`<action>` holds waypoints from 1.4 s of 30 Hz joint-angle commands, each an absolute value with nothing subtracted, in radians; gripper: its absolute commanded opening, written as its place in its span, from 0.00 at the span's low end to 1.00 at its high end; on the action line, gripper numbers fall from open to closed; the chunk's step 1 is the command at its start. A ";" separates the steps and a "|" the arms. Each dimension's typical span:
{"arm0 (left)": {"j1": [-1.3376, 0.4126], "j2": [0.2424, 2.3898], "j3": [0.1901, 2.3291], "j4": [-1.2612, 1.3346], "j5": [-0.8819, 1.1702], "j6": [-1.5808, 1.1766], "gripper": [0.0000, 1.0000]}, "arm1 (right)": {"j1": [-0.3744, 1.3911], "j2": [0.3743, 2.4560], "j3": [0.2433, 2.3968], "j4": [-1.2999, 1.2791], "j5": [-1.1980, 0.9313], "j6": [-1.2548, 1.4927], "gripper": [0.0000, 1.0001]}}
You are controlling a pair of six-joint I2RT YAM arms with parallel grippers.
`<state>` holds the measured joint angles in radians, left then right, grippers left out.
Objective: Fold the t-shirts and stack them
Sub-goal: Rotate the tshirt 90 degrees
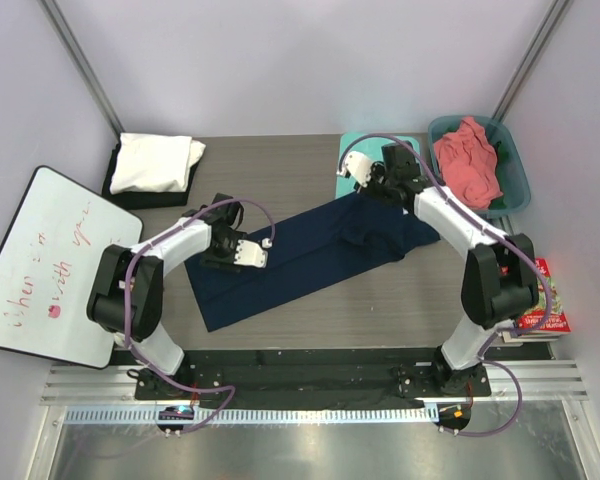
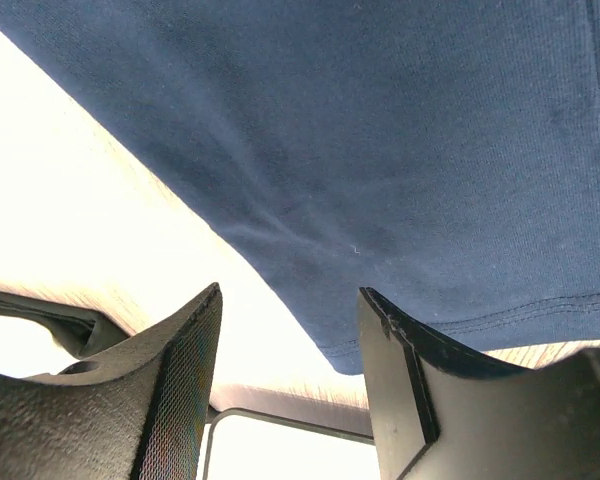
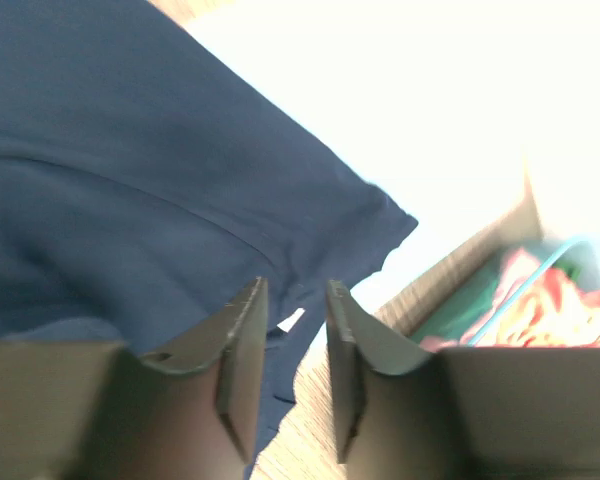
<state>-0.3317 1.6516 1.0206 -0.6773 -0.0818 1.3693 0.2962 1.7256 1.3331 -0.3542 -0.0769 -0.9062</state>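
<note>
1 navy shirt (image 1: pixel 310 255) flat on bench (image 1: pixel 380 300), long axis near-L to far-R | L end effector (image 2: pixel 290 300) at L edge, released | R end effector (image 3: pixel 295 295) over far-R end, released

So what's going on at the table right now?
Both arms are at the navy t-shirt, laid diagonally on the table. The left tool is open over its left edge, the right tool open over its far-right end; neither grips it. A white shirt lies folded on a black one far left; a salmon shirt sits in the teal tub.
</note>
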 commanded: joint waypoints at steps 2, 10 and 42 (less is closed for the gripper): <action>-0.330 1.628 1.045 -0.684 -0.081 1.378 0.57 | 0.374 1.681 1.220 -0.453 -0.199 -0.891 0.20; -0.333 1.609 1.023 -0.692 -0.077 1.367 0.57 | 0.417 1.746 1.221 -0.456 -0.227 -0.903 0.01; -0.328 1.565 0.991 -0.695 -0.083 1.410 0.57 | 0.462 1.565 1.184 -0.585 -0.256 -0.927 0.01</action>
